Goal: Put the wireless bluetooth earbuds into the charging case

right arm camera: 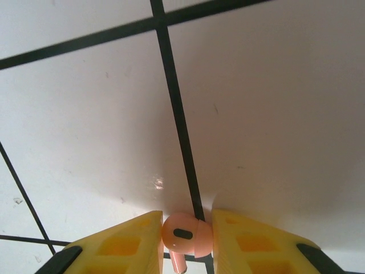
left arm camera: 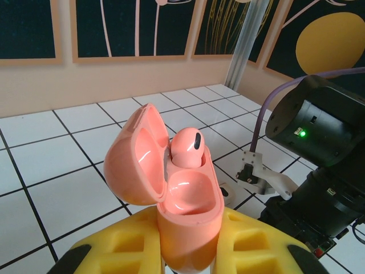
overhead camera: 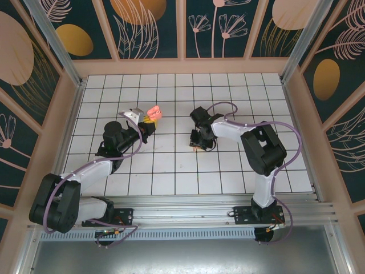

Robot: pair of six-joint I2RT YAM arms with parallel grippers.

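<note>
Earbud pinched in right end effector, stem toward wrist; charging case clamped in left end effector, to its left, near slot free.

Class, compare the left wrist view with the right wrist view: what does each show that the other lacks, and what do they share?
Left wrist view: the left tool clamps the open charging case, its lid hinged back, a seated earbud in one well, the other well bare; the right arm stands behind. Right wrist view: the right tool pinches a loose earbud at a black grid line. Shared: yellow fingers at the bottom edge, a pink earbud, the white tiled floor.
</note>
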